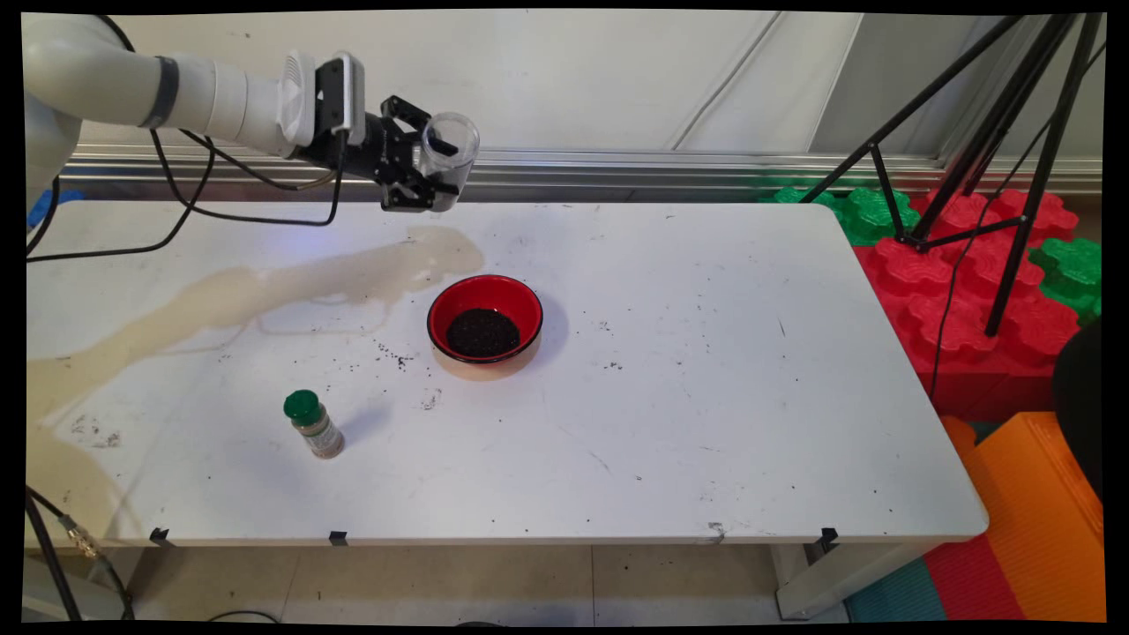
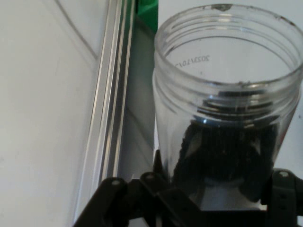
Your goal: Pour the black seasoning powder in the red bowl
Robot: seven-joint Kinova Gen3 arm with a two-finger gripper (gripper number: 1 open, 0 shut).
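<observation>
White surface (image 1: pixel 706 397) under a pale wall, and up at its far left edge the end effector (image 1: pixel 423 172) hangs in the air, clamped round a clear jar (image 1: pixel 450 145), mouth open and tipped sideways, dark grains low inside it. Below and just right of it sits one red bowl (image 1: pixel 485 319) of dark grains. One green-capped spice bottle (image 1: pixel 313 424) stands well apart, nearer the front. One jar, one bowl, one bottle.

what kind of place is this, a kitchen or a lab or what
Probably a robot lab or test room, not a kitchen. A white table stands by a plain wall, black tripod legs stand to one side, and red and green foam blocks are stacked on the floor beside it.
</observation>
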